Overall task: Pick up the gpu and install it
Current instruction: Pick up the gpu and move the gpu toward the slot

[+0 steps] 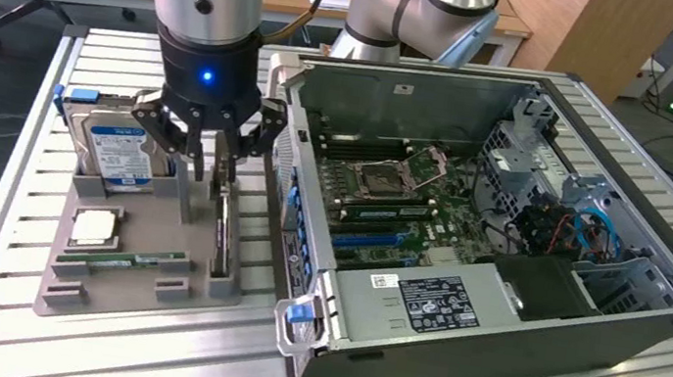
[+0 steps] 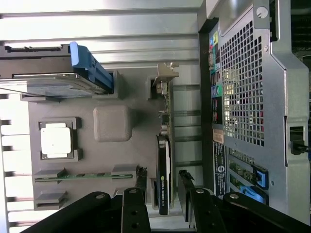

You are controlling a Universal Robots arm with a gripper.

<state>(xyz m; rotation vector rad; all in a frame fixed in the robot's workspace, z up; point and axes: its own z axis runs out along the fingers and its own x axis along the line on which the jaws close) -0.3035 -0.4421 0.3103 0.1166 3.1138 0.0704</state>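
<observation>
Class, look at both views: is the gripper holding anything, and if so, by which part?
Nothing is held. The open gripper straddles the gpu at the end away from its bracket, fingers either side without touching.

The gripper [image 1: 214, 176] hangs spread over the gpu [image 2: 164, 179], 1 finger on each side with a gap to the card. On 1 side the case [image 2: 243, 97] wall rises close by, leaving a narrow lane of table [image 2: 187, 121]. On the other side a gray post [image 2: 112, 123] stands near, with the upright hard drive [image 1: 117, 153] beyond. The case lies open upward, its board [image 1: 400, 207] reachable between a drive cage [image 1: 546, 154] and cables [image 1: 587, 234].
</observation>
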